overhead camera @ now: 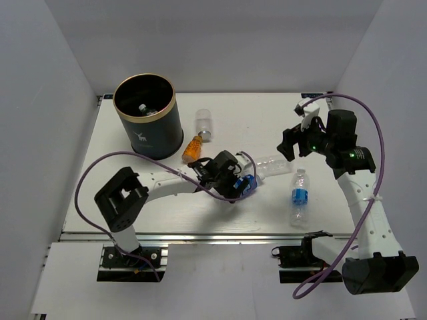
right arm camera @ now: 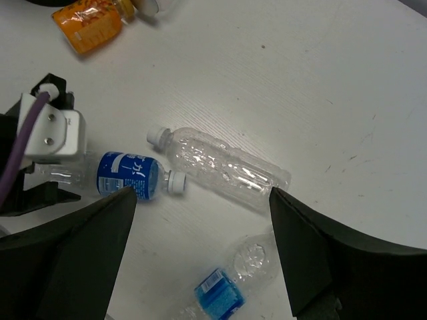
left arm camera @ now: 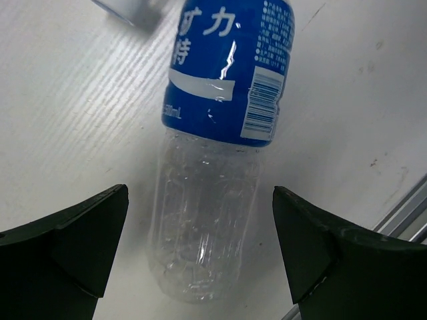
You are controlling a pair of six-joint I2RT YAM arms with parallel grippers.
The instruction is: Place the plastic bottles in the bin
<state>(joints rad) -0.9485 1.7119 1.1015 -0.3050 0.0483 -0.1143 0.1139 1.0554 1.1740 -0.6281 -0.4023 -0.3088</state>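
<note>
While my left fingers (left arm camera: 107, 220) stand spread wide and released, a blue-labelled bottle (left arm camera: 213, 133) lies on the tabletop (left arm camera: 80, 100) between them, touching neither. My right fingers (right arm camera: 113, 220) are spread as well, holding nothing, and hover above a plain clear bottle (right arm camera: 223, 168) lying just right of the first one's cap. Nearer and further right lies a second blue-labelled bottle (overhead camera: 299, 197). To the far left, an orange bottle (overhead camera: 192, 148) and a small clear bottle (overhead camera: 204, 125) lie close together, just right of the bin (overhead camera: 157, 137). It stands upright at the far left of the tabletop, with a lone bottle (overhead camera: 143, 109) showing inside.
</note>
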